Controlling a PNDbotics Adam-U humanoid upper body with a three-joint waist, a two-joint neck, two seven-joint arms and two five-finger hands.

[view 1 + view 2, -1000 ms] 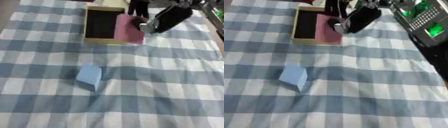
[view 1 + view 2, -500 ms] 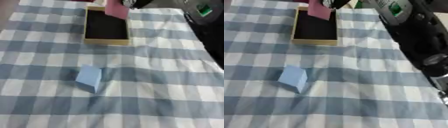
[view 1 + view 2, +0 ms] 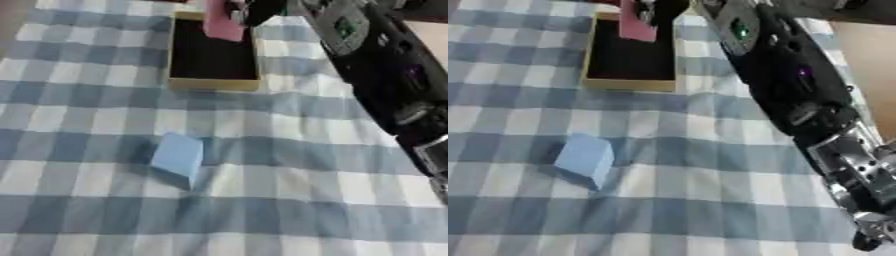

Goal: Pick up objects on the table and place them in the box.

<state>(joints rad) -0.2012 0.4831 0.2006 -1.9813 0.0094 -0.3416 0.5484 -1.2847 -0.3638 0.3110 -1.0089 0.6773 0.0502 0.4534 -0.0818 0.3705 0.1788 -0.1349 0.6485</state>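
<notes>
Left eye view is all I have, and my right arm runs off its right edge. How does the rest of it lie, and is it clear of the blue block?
Observer: The right eye view shows more of the right arm. Below its black part, a silver section runs down to the lower right corner. It is well apart from the blue block, with bare checked cloth between them.
Operator: Does the left hand show on your side?
Observer: No, it shows in neither view. Only the right hand is visible, at the top edge. It holds the pink piece over the far end of the box.
</notes>
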